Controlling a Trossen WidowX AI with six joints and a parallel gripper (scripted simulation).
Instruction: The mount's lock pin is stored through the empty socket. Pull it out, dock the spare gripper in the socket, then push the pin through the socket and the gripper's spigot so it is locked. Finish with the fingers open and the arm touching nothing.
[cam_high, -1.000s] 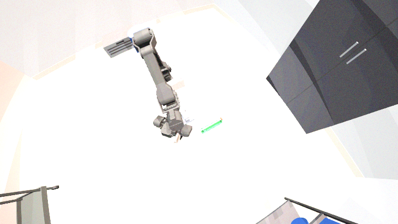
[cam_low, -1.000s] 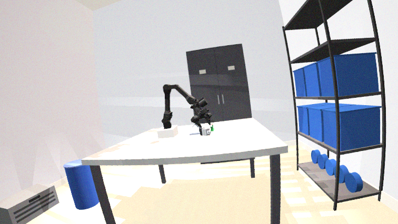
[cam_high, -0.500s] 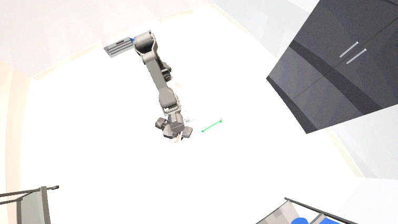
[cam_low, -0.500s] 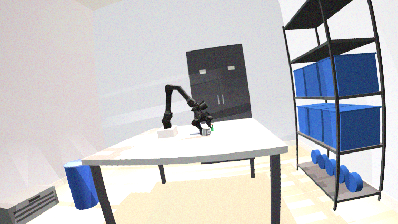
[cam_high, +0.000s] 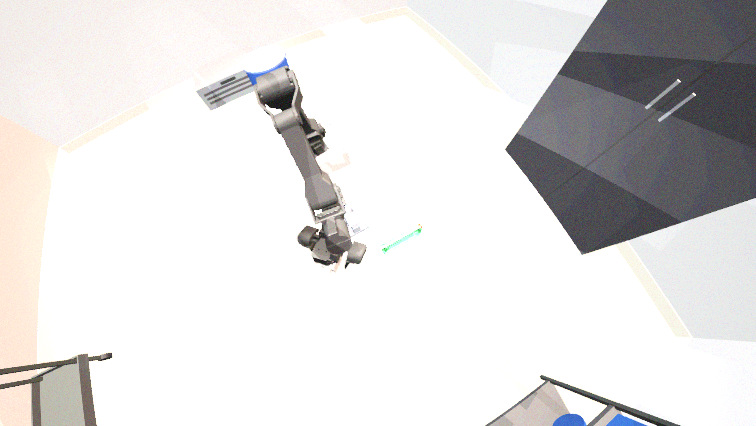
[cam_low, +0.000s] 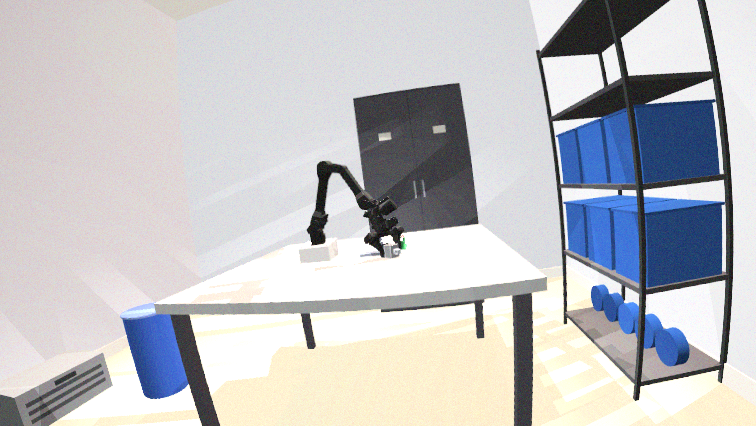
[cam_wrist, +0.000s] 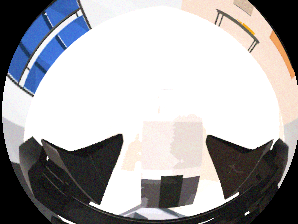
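My gripper (cam_high: 334, 258) (cam_low: 390, 246) (cam_wrist: 167, 139) is open and empty, low over the table, with its fingers on either side of a small block (cam_low: 391, 251) (cam_wrist: 171, 150). The block is pale and grey with a dark lower part in the wrist view; whether it is the mount or the spare gripper I cannot tell. A pale, bluish-shaded part (cam_high: 359, 229) shows beside the gripper in the top view. A thin green bar (cam_high: 402, 239) (cam_low: 403, 242) lies to the right of the gripper. The lock pin and the socket cannot be made out in the glare and behind the fingers.
The arm's base stands by a white block (cam_low: 317, 251) on the white table (cam_low: 349, 303). A dark cabinet (cam_high: 634, 132) (cam_low: 417, 158) stands behind the table. A shelf rack with blue bins (cam_low: 677, 142) is at the right, and a blue barrel (cam_low: 156, 354) at the left.
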